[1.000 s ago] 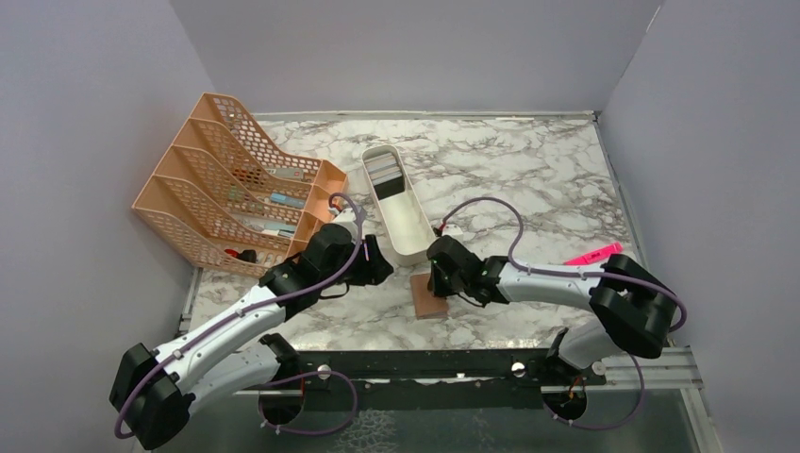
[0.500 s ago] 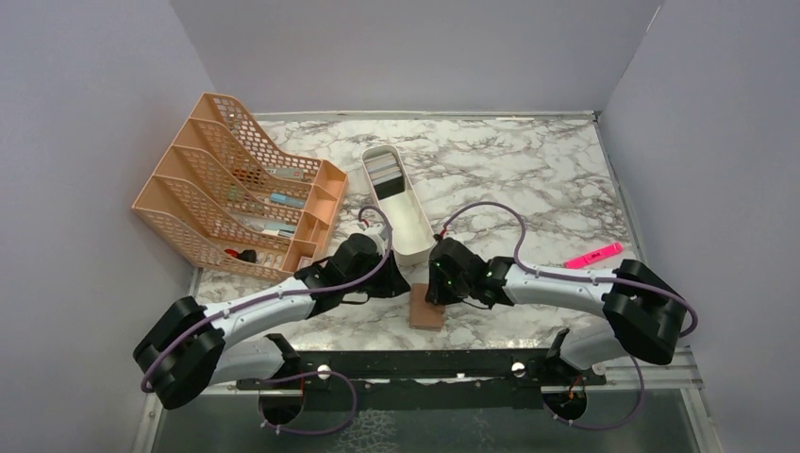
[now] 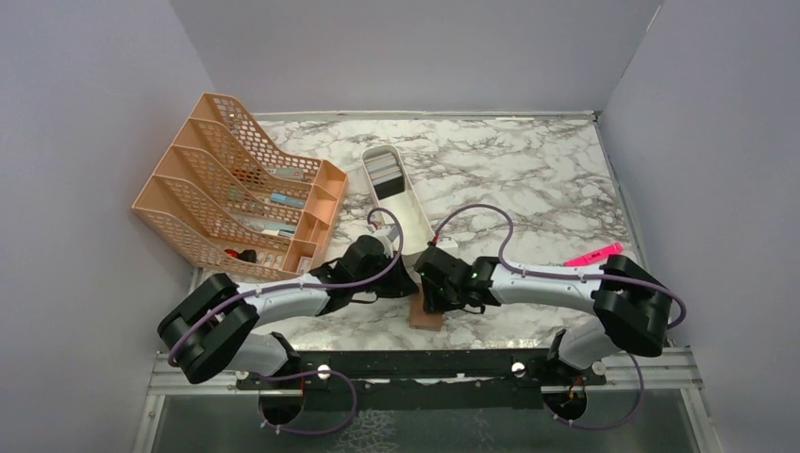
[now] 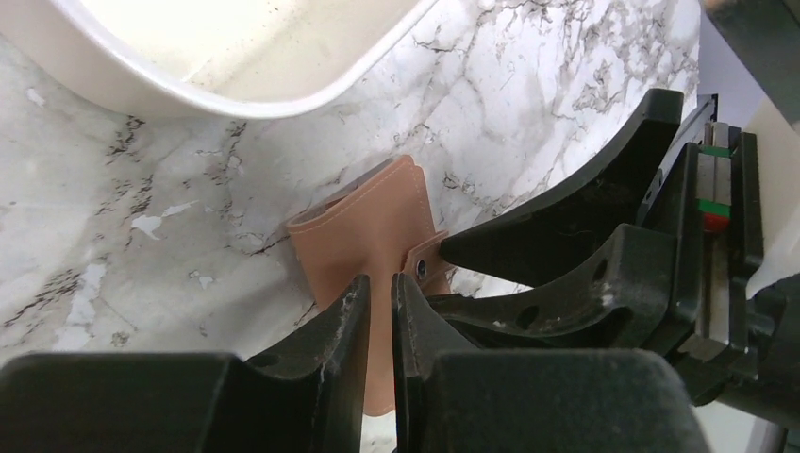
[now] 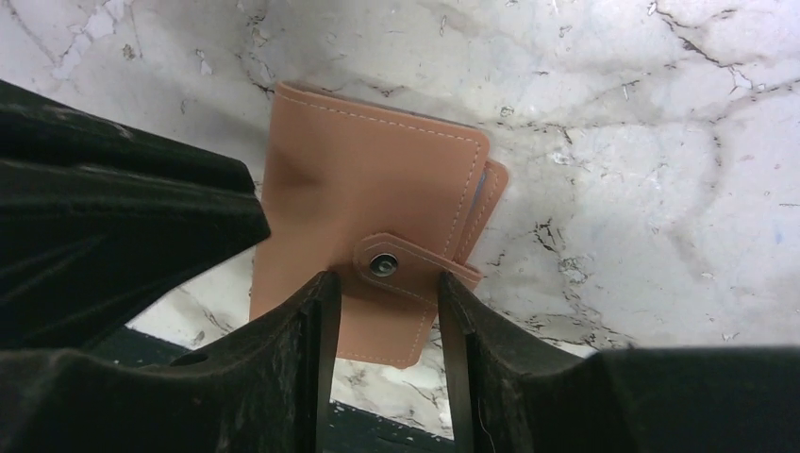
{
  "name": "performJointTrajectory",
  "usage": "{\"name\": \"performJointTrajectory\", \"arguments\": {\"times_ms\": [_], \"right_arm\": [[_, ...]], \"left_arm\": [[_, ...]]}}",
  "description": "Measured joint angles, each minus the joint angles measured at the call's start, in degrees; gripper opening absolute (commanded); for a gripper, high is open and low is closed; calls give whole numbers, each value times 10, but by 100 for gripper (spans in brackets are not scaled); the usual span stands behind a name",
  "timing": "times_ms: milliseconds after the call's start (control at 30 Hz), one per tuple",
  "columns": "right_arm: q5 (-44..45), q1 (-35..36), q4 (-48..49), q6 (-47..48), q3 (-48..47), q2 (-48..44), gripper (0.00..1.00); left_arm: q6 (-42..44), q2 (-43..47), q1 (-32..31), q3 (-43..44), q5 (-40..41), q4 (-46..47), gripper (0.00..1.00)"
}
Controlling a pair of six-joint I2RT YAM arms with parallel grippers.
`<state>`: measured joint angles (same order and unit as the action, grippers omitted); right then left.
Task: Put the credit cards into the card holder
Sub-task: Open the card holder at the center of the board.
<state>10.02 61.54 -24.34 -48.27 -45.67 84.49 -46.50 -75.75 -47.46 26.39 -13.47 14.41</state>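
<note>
Card holder [image 3: 429, 311]: tan, folded, lies flat at 6 o'clock on the table, close to the near edge. Snap strap [image 5: 382, 265] looks buttoned.

Right gripper [image 5: 382, 316]: partly open, one finger on each side of the strap, tips at or just above the leather; cannot tell if they touch it.
Left gripper [image 4: 378, 316]: drawn to a narrow slit, nothing visibly between the fingers, over the holder from 9 o'clock, just beside the right gripper.

Step, as I judge it: opening the holder; no card loaded yet. Next move likely calls for one gripper to pin the body while the other lifts the strap off its snap.

Credit cards [image 3: 383, 170]: stacked in the far end of the white tray [image 3: 412, 236], 12 o'clock of the holder.

Surface: marble-pattern table [image 3: 528, 179]. Orange mesh rack [image 3: 222, 193] at 10 o'clock, pink highlighter [image 3: 594, 253] at 2 o'clock. Plain pale walls on three sides.
</note>
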Motion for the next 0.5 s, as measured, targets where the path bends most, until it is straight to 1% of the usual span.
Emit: {"name": "performJointTrajectory", "arguments": {"times_ms": [67, 133, 267, 367, 400, 500], "right_arm": [[9, 3, -9, -3, -13, 17, 47], [17, 4, -15, -3, -20, 27, 42], [33, 7, -23, -3, -21, 32, 20], [43, 8, -23, -5, -20, 29, 7], [47, 9, -20, -8, -19, 27, 2], [61, 11, -11, -14, -13, 25, 1]], "left_arm": [[-1, -10, -3, 0, -2, 9, 17], [-2, -23, -7, 0, -5, 18, 16], [-7, -49, -12, 0, -5, 24, 16], [-10, -62, -15, 0, -4, 38, 16], [-10, -66, -17, 0, -4, 44, 16], [-11, -76, -20, 0, -1, 55, 15]]}}
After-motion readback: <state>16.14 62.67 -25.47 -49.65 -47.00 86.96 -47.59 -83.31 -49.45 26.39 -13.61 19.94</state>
